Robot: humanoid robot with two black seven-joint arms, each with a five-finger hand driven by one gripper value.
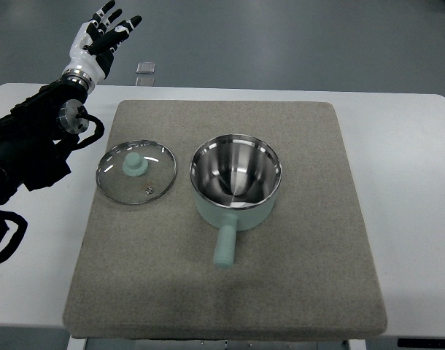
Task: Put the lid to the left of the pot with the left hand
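A glass lid (136, 173) with a steel rim and a pale green knob lies flat on the grey mat (310, 284), just left of the pot. The pale green pot (235, 182) stands open near the mat's middle, steel inside, its handle pointing toward the near edge. My left hand (106, 33) is raised past the table's far left corner, well beyond the lid, fingers spread and empty. Its black arm (33, 142) comes in from the left edge. The right arm does not show.
The mat lies on a white table (408, 153). A small clear object (146, 68) lies on the floor beyond the far edge. Black cables (7, 240) loop at the left edge.
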